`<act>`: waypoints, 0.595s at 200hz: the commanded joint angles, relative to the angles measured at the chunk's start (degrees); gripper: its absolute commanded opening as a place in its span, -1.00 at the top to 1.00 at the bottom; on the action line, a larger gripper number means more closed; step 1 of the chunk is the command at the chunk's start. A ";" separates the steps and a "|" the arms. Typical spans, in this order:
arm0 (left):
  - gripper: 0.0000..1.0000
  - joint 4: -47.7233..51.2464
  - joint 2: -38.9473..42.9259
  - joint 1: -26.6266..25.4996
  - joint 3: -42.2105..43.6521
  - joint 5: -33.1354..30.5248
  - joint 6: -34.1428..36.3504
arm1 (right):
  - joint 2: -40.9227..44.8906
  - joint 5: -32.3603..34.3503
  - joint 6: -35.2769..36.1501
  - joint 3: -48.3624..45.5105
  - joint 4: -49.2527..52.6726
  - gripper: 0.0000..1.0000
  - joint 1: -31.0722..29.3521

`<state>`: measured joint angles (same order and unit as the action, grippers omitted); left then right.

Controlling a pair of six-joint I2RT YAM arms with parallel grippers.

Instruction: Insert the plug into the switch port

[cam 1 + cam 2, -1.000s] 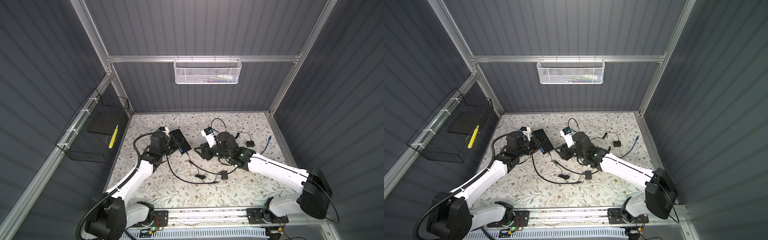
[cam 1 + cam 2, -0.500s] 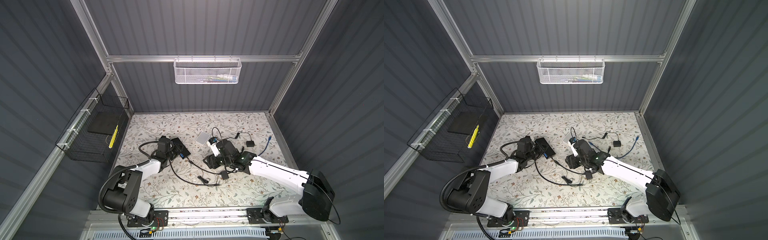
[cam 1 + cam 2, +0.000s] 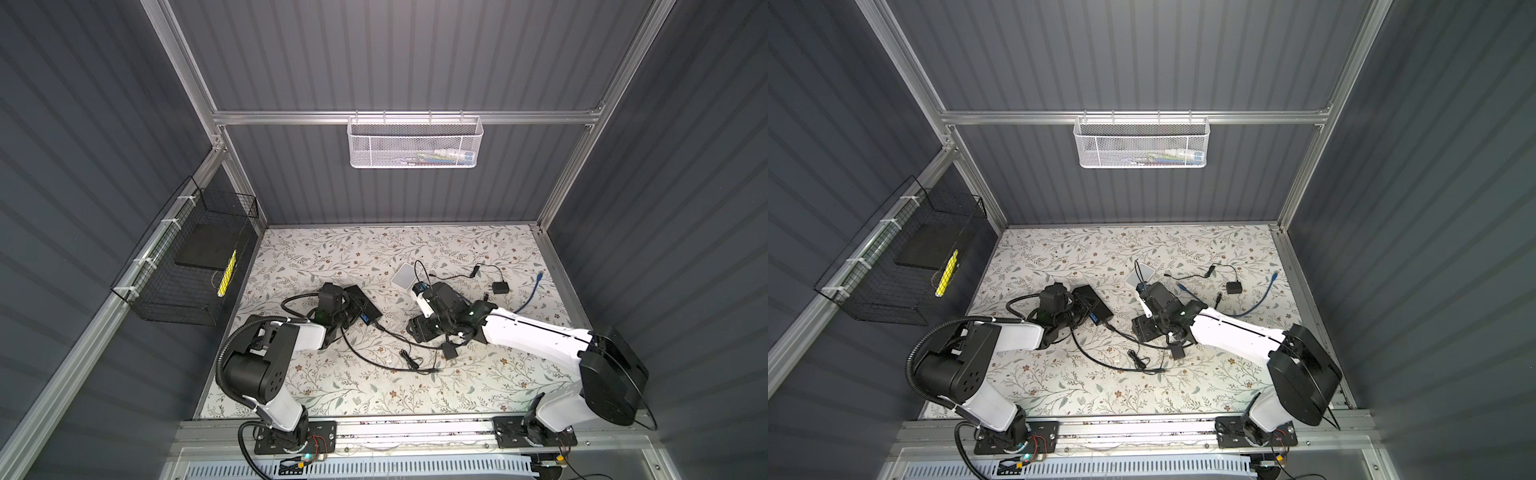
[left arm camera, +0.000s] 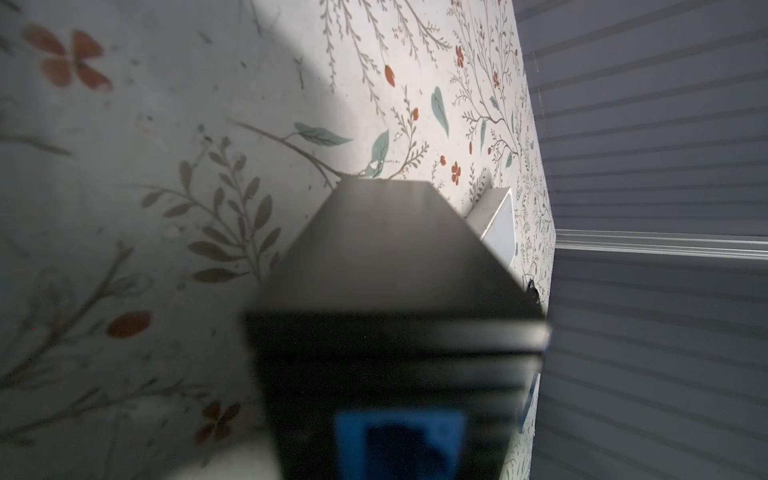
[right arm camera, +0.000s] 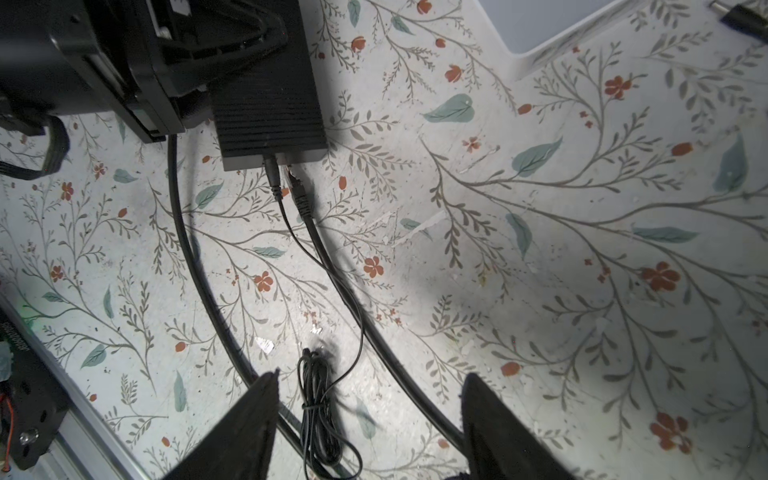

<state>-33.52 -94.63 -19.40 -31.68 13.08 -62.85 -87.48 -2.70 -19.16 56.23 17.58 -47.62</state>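
Clerk: Nearest entry?
Keeper: Right end effector. Two matt black wedge fingers, spread wide, released, gripping nothing. Below the gap lies a thin black cord, bundled and cinched at its middle.

Clerk: The surface?
Keeper: The table. Pale, scuffed, printed with grey sprigs, green leaves and red flowers.

Clerk: Next out?
Keeper: A black cable, round with a smooth jacket. It passes under the open fingers and curves on to the plug.

Clerk: Where is the plug?
Keeper: The plug has a ribbed black boot and a clear tip. It lies on the table with its tip at the switch's end face, just beside a slim barrel connector. How deep it sits cannot be told.

Clerk: The switch?
Keeper: The switch is an oblong black box with a finely ribbed top, resting on the table. A blue port shows, blurred, in the left wrist view.

Clerk: The other arm?
Keeper: Left end effector. Black, clenched on the switch about its middle.

Clerk: Beyond that?
Keeper: A white box, smooth with rounded corners. A small black adapter. A blue cable, loosely curved. On the back wall, a white mesh basket. On the side wall, a black wire basket.
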 commanded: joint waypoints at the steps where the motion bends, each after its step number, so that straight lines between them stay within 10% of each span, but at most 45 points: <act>1: 0.82 -2.46 -2.25 0.19 1.65 0.73 0.16 | -2.72 1.08 2.55 3.91 0.46 -0.44 0.04; 119: -0.04 0.15 -5.35 0.33 1.10 3.04 2.02 | -15.62 -6.17 8.70 16.72 1.86 -0.58 1.08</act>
<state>-38.48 -98.06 -19.29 -30.57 15.59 -62.59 -102.76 -6.46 -11.92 71.61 18.50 -46.78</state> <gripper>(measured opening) 0.505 0.784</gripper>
